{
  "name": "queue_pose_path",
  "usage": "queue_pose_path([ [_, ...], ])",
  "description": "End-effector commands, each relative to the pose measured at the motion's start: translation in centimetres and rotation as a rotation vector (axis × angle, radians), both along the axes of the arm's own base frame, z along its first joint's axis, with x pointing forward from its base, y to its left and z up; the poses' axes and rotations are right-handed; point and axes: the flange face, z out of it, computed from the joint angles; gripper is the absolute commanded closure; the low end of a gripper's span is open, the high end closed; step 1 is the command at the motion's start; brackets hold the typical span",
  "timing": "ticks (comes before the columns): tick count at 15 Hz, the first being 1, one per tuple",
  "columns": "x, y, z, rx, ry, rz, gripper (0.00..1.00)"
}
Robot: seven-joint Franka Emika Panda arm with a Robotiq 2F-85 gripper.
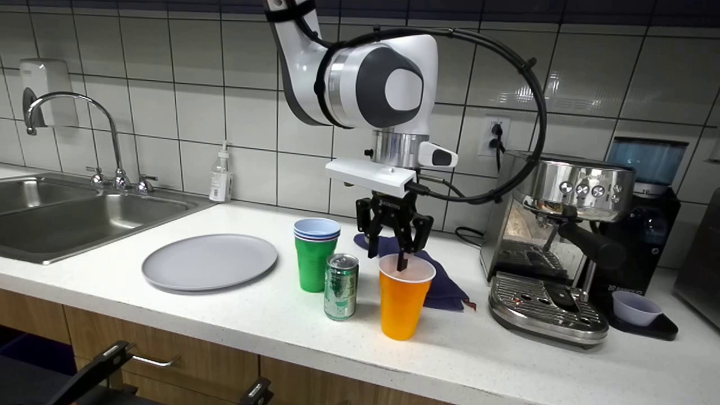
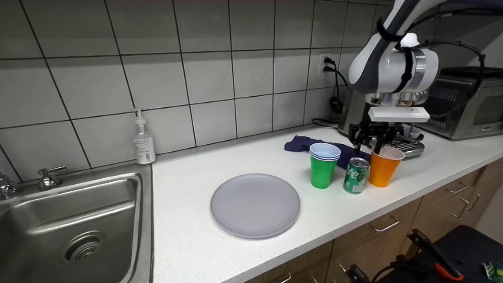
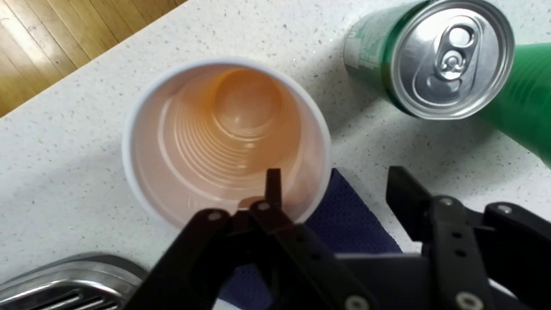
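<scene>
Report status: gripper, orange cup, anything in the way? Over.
Gripper open, one finger at the mouth of the orange cup, the other outside. Cup upright on the counter. Can close beside cup, not touching, on the outer finger's side.

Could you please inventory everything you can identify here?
Counter: one, white, along wall.
Sink: one, steel, in counter.
Faucet: one, chrome, at sink.
Dispenser: one, white, on wall.
Outlet: one, white, on wall.
Bottle: one, clear, by wall.
Plate: one, grey, on counter.
Green cups: one stack, green, on counter.
Can: one, green, beside green cups.
Orange cup: one, orange, beside can.
Cloth: one, purple, behind orange cup.
Espresso machine: one, silver, on counter.
Grinder: one, black, beside espresso machine.
Bowl: one, pale, before grinder.
Appliance: one, grey, counter's end.
Drawers: several, wooden, below counter.
Arm: one, white, above counter.
Gripper: one, black, open, at orange cup's rim.
</scene>
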Motion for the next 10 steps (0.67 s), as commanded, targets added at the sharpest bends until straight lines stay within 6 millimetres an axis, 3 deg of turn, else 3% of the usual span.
queue_pose_path([
  [1,0.17,-0.32,0.32,-0.014,-0.019,0.015,0.65],
  [6,0.22,-0.54,0.37,-0.024,-0.030,0.015,1.00],
  [10,0.08,-0.81,0.79,-0.029,-0.041,0.014,0.99],
])
